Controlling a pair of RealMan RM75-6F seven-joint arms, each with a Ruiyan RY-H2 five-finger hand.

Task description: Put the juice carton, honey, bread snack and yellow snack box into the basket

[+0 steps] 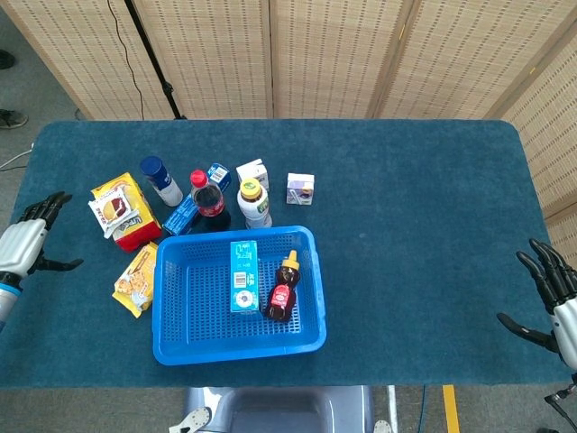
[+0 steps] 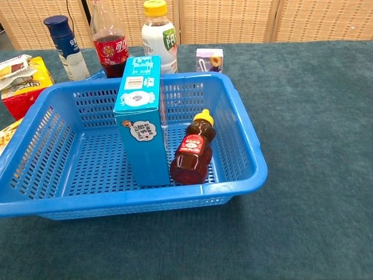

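juice carton [image 2: 140, 119] upright, honey [image 2: 193, 155] leaning beside

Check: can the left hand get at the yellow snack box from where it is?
Probably yes. The left hand is open at the table's left edge; only bare cloth lies between it and the yellow snack box, which sits outside the basket.

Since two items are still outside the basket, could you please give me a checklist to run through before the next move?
1. Blue juice carton upright inside the blue plastic basket: ok.
2. Amber honey bottle with yellow cap inside the basket: ok.
3. Left hand open, holding nothing: ok.
4. Right hand open, away from the items: ok.
5. Yellow snack box in the basket: not ok, on the table left of it.
6. Bread snack packet in the basket: not ok, beside its left wall.
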